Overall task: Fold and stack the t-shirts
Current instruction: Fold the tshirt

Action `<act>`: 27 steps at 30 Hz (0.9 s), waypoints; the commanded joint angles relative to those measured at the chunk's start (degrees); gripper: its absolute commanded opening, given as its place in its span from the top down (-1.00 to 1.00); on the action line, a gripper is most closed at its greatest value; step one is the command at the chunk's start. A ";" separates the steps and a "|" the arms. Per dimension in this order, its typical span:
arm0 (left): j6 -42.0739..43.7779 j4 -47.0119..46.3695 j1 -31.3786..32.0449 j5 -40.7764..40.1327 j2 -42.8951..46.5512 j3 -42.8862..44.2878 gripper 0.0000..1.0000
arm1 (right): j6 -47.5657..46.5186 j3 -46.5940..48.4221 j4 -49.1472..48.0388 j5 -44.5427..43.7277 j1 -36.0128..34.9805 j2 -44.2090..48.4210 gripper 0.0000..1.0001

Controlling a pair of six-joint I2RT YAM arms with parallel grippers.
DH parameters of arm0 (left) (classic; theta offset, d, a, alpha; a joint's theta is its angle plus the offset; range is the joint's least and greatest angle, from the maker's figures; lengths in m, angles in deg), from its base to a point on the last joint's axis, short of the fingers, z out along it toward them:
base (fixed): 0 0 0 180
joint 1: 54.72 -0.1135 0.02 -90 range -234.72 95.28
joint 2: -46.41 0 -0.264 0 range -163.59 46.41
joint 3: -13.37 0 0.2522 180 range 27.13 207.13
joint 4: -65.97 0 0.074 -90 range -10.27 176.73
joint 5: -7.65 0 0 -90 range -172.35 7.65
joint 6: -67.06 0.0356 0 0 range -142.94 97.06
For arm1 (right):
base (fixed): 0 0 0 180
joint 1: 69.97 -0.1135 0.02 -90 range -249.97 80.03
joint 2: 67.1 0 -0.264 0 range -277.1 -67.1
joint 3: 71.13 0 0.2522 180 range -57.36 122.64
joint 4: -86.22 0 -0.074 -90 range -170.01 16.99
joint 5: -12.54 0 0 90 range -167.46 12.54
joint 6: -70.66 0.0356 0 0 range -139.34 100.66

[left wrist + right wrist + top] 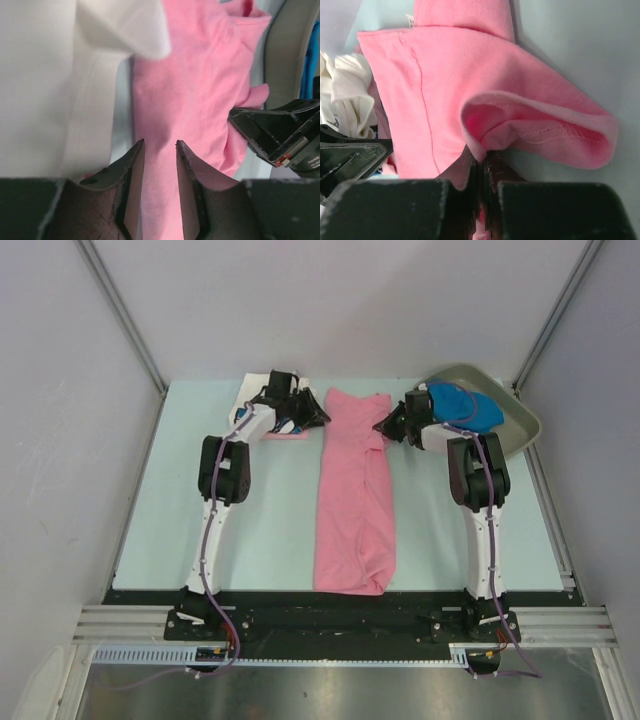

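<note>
At centre, pink t-shirt (folded lengthwise).

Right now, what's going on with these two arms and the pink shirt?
The robot is folding a pink t-shirt, laid as a long strip down the middle of the table. The right pincer is shut on a fold of cloth at its far end. The left pincer is open over the opposite edge, beside a white shirt. A blue shirt sits in the tray at far right.
</note>
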 commanded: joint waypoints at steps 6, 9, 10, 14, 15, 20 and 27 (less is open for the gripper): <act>-6.62 -8.29 -1.09 4.93 -6.01 9.43 0.24 | -1.85 15.42 5.71 -2.95 0.50 -8.46 1.00; -6.09 -8.90 -1.18 5.02 -5.22 8.90 0.21 | -1.76 18.77 7.21 -1.90 0.50 -10.32 1.00; -5.92 -9.08 -1.18 5.02 -4.43 7.68 0.11 | -1.84 18.34 6.69 -1.81 0.41 -10.05 0.91; -3.99 -7.94 -1.36 1.69 2.15 1.27 -0.57 | -5.09 14.83 3.78 -7.33 -0.47 -5.23 -0.99; -2.85 -7.42 -1.36 0.46 6.26 -0.23 -0.72 | -5.71 13.17 2.74 -8.39 -0.56 -2.78 -0.99; 0.32 -0.22 -1.18 -5.69 16.04 -4.20 -1.00 | -9.83 9.90 4.83 -14.01 -0.03 5.05 -0.99; 4.19 10.88 3.12 -9.75 32.73 -18.05 -1.00 | -17.48 -0.54 23.61 -30.62 -2.40 21.48 -0.99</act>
